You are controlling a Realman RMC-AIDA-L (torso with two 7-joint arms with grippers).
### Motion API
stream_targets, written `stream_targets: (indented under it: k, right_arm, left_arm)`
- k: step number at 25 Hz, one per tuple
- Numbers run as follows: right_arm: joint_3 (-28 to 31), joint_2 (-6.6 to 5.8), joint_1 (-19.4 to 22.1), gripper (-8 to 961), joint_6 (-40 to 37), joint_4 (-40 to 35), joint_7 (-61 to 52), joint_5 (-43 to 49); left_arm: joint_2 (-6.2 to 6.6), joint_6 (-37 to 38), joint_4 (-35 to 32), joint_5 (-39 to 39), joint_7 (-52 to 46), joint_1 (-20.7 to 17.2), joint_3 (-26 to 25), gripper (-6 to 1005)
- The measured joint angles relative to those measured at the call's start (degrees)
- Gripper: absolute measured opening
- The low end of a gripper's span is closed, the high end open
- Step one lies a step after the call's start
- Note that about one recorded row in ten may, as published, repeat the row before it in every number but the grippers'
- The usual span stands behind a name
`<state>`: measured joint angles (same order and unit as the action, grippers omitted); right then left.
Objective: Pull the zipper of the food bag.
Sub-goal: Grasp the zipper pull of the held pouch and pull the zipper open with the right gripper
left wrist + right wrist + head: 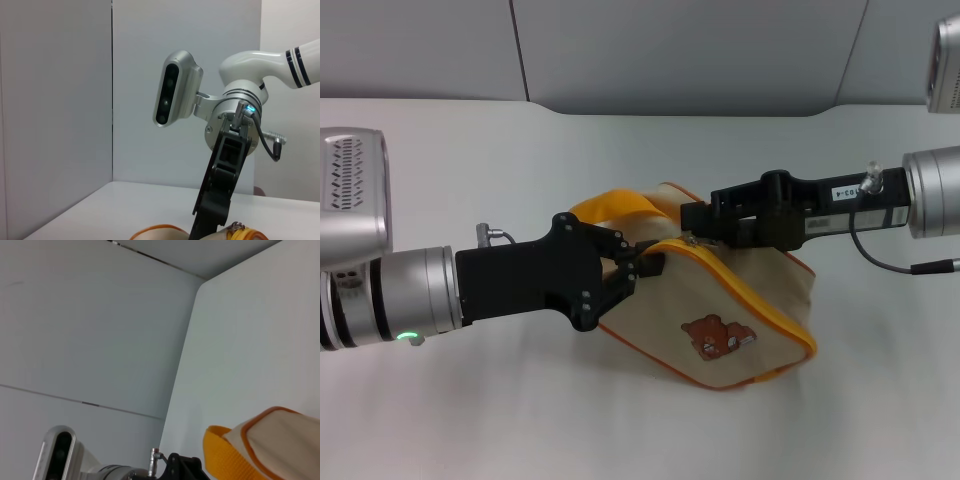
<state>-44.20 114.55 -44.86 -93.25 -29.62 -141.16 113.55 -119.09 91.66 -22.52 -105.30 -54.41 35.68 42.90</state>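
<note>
Bag [720, 310] of beige cloth lies mid-table [470, 150] in the head view, bear picture up, between two arms. The left gripper [638, 268] pinches the bag's corner by the orange handle [615, 207]; the right gripper [692, 232] meets the zipper [760, 295] at its top, but its fingers, and whether they hold the pull tab, cannot be judged. Soft and light, the bag would likely drag unless held.

Left wrist view: the right gripper from afar, bag cut off.

Right wrist view: handle, bag edge and part of the left arm only.
</note>
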Motion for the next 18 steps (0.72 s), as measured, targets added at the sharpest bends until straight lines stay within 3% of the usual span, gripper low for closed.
stream_targets:
  k: [3,18]
  right_arm:
    - [0.00,0.12,-0.24,383,0.03,0.09,-0.20,-0.02]
    - [2.16,-0.65,3.52,377,-2.46,0.09,-1.87,-1.13]
  left_arm:
    - [0.00,0.01,0.07,0.00,0.00,0.12,0.15,56]
    - [0.00,-0.48,0.11,0.16,-0.45,-0.15,-0.14,57]
